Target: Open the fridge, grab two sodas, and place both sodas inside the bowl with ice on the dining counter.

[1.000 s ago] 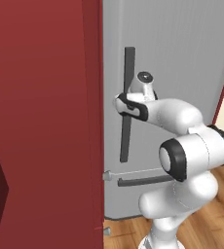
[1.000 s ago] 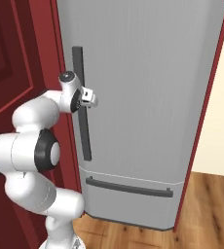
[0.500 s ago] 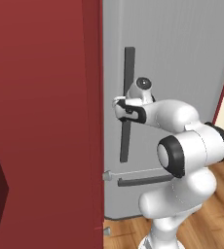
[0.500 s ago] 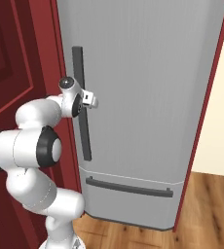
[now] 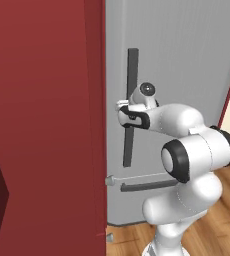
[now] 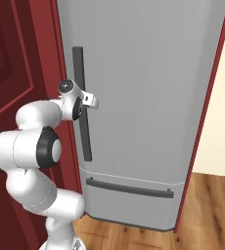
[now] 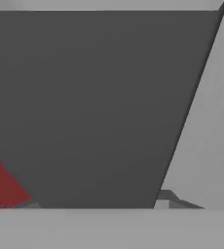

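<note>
I have the arm up against the fridge (image 5: 187, 60), whose door stands shut in front of the base, set between dark red cabinet panels (image 5: 42, 125). The gripper (image 5: 128, 116) sits at the long dark vertical handle (image 5: 131, 70), about halfway down its length – in the right base view the hand (image 6: 80, 102) lies right over the bar. In the hand view the dark handle (image 7: 94, 107) looms very close, with pale door beside it. The fingers appear to straddle the bar and to be drawn in toward it, but I cannot tell from these frames whether they have actually clamped it or stand just clear.

My read on handling: the handle is a stiff, smooth bar fixed to the door, so it should not flex, though a smooth finish could let the fingers slide along it. Taking hold mid-bar, as now, seems sensible. The tall door probably has some weight and a seal to break – I would expect a firm, steady pull along the hinge arc rather than a jerk. A shorter horizontal handle (image 6: 129, 188) marks the lower drawer; that is not the one I want.
</note>
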You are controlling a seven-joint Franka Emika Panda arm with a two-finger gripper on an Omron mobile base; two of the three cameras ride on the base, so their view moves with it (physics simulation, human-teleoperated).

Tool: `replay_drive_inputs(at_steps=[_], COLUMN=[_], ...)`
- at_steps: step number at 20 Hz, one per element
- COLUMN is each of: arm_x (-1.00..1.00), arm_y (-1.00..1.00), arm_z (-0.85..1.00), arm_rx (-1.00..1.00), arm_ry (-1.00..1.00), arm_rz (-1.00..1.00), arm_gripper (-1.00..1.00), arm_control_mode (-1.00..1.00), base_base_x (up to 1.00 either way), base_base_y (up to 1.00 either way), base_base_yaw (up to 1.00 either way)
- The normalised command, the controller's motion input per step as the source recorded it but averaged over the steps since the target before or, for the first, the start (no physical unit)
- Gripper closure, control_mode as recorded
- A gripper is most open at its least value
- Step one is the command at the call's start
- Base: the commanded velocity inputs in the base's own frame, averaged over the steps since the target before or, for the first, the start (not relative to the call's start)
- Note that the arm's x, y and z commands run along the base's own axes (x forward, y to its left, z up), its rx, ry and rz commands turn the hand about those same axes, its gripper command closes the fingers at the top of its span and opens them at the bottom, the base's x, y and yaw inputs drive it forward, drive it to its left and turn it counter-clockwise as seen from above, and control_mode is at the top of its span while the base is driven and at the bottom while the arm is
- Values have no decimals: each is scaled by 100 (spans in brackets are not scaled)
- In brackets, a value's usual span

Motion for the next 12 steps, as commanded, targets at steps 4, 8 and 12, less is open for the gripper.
replay_drive_inputs(at_steps=[4, 8, 12], arm_x=[3, -40, -73], arm_y=[1, -26, -46], arm_z=[-9, 0, 0], arm_rx=[-2, 0, 0], arm_ry=[18, 6, 0], arm_rz=[0, 0, 0], arm_gripper=[100, 100, 100], arm_control_mode=[-100, -100, -100], base_base_x=[0, 0, 0], base_base_y=[0, 0, 0], base_base_yaw=[0, 0, 0])
